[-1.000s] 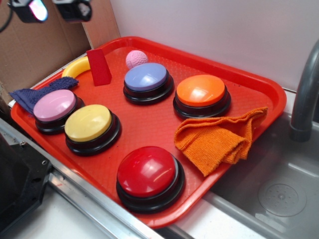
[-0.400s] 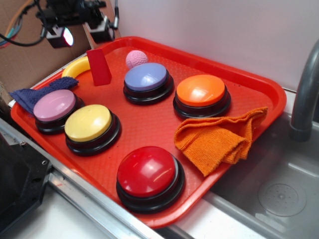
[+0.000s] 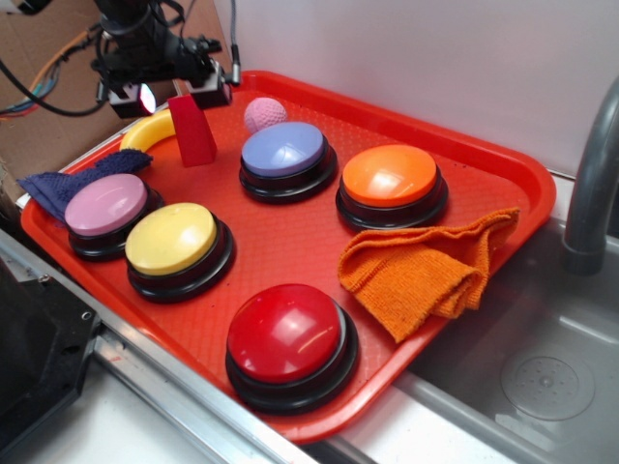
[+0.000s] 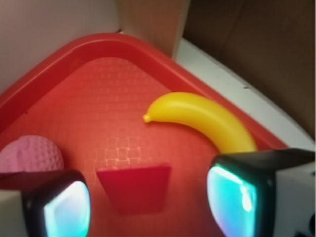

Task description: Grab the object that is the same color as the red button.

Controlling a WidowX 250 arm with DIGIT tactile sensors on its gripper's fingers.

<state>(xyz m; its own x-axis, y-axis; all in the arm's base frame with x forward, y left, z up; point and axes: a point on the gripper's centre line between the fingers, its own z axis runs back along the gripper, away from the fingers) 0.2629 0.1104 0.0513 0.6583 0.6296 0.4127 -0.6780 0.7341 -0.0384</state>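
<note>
Lower and further right than a moment ago, the gripper (image 3: 174, 95) now hangs right above the block (image 3: 193, 130) at the tray's (image 3: 290, 242) back left corner, its two fingers spread wide to either side of the block's top. The wrist view shows both pads (image 4: 229, 200) glowing teal, with the block (image 4: 134, 187) between them and untouched.

Nearest the camera sits the red button (image 3: 288, 338), a large glossy dome on a black base, at the tray's front edge. An orange cloth (image 3: 426, 271) lies to its right. Behind come the yellow button (image 3: 174, 242) and pink button (image 3: 104, 208), then the purple button (image 3: 284, 155) and orange button (image 3: 391, 179).

The block is a small, plain, dark-red wedge, taller than wide with a slanted top, standing upright on the tray. A banana (image 4: 202, 118) lies just behind it, and a pink dimpled ball (image 3: 264, 113) sits to its right.
</note>
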